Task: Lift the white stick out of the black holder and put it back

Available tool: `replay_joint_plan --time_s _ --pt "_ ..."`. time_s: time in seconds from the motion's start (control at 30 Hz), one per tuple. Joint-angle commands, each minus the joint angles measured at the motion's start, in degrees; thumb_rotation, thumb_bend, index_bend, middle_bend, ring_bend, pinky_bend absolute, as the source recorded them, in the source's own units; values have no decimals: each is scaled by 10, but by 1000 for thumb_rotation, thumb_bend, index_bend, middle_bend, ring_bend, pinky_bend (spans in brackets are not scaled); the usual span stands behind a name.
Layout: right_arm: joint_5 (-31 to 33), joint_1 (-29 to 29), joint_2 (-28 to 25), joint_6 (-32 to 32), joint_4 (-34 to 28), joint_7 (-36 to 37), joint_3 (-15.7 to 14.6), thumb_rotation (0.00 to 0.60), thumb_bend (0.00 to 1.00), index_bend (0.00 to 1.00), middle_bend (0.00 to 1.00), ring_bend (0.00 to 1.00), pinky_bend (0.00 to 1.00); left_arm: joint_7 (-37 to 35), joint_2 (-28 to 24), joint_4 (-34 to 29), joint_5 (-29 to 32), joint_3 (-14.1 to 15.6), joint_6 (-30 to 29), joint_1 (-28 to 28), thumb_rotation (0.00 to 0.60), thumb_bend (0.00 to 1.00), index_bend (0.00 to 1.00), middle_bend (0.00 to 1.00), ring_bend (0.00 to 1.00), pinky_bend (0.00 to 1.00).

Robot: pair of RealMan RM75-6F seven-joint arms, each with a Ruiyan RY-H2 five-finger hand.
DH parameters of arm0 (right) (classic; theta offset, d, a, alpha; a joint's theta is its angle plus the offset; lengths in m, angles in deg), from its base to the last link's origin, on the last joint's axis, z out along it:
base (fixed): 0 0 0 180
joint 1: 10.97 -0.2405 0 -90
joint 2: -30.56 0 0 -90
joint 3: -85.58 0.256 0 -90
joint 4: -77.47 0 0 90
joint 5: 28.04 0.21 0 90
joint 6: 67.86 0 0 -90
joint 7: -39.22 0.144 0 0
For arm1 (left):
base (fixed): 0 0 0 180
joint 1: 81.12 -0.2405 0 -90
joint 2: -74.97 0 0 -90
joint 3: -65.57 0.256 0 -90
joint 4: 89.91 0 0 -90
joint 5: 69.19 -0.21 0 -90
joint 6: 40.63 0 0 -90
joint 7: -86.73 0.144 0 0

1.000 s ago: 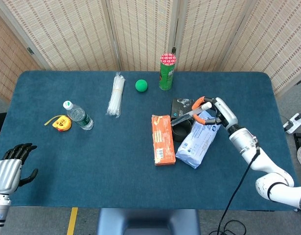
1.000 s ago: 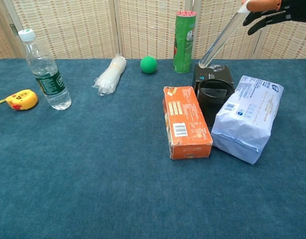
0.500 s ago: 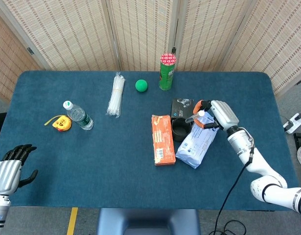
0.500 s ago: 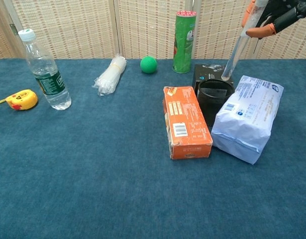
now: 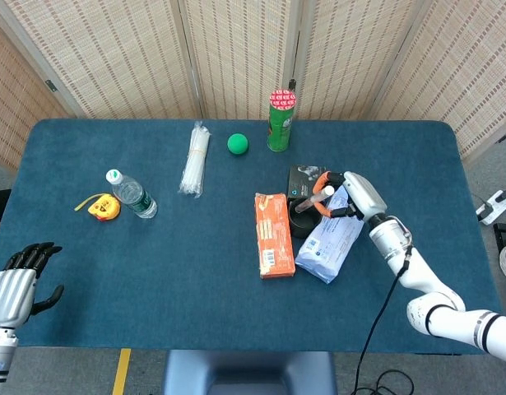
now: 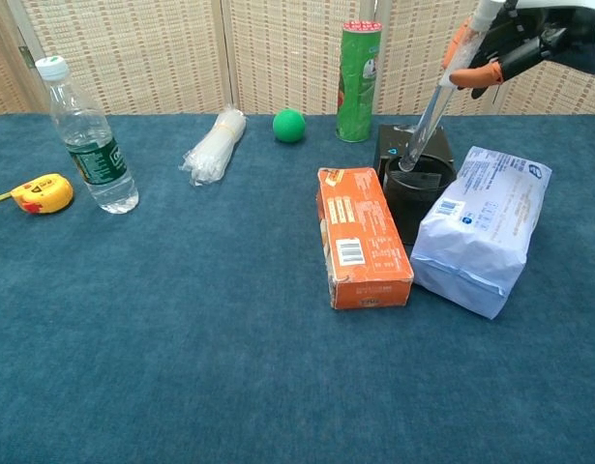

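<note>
The black holder [image 6: 414, 191] [image 5: 303, 220] stands between an orange box and a blue-white bag. The white stick [image 6: 435, 95] [image 5: 314, 198] slants above it, its lower tip at the holder's rim, seemingly just inside the opening. My right hand [image 6: 515, 37] [image 5: 345, 195] pinches the stick's upper end with orange-tipped fingers. My left hand [image 5: 18, 280] hovers above the table's near left edge, holding nothing, fingers apart; it shows only in the head view.
An orange box [image 6: 362, 235] lies left of the holder and a blue-white bag [image 6: 481, 226] right of it. A dark box [image 6: 413, 143] and green can [image 6: 358, 68] stand behind. A green ball [image 6: 289, 126], bundle of white sticks [image 6: 213, 145], water bottle [image 6: 85, 133] and yellow tape measure [image 6: 42, 192] lie further left.
My right hand has moved left and lower with the stick. The stick's lower tip has come from behind the holder to its rim. The left hand has not moved.
</note>
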Motion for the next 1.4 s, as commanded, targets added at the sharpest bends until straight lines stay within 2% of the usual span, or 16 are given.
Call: replay_joint_plan --time_s 0.03,0.2,0.6,0.77,0.87,1.07,1.2,1.4 --pt "4 -6 7 6 6 -8 -4 600 341 674 533 381 376 0 0 0 0 0 0 0 600 343 239 207 167 236" --pt "1 -15 32 2 19 -31 -13 600 340 674 508 364 350 -1 2 -1 -1 1 1 0 600 341 238 207 167 236" --pt "-7 -25 93 -9 78 -56 -33 600 340 659 404 242 214 -4 3 1 1 5 2 -3 600 343 237 207 167 236" --pt "-12 -26 108 -12 100 -59 -37 600 310 478 302 152 154 -5 3 0 0 4 0 -3 600 342 236 207 167 236" --pt "-13 -26 111 -10 106 -58 -38 600 222 312 216 89 128 -4 3 0 0 5 1 -3 600 343 235 207 167 236" --pt "-12 -28 109 5 111 -65 -45 600 149 65 104 8 79 -3 4 -1 -2 5 3 -2 600 343 234 206 167 236" --pt "-19 -21 98 -5 100 -62 -44 600 42 0 13 0 53 -4 4 -1 -2 4 2 -2 600 343 230 206 167 236" --pt "-49 12 42 -49 55 -55 -48 600 27 0 0 0 49 -3 5 -1 0 2 4 1 600 343 226 204 167 236"
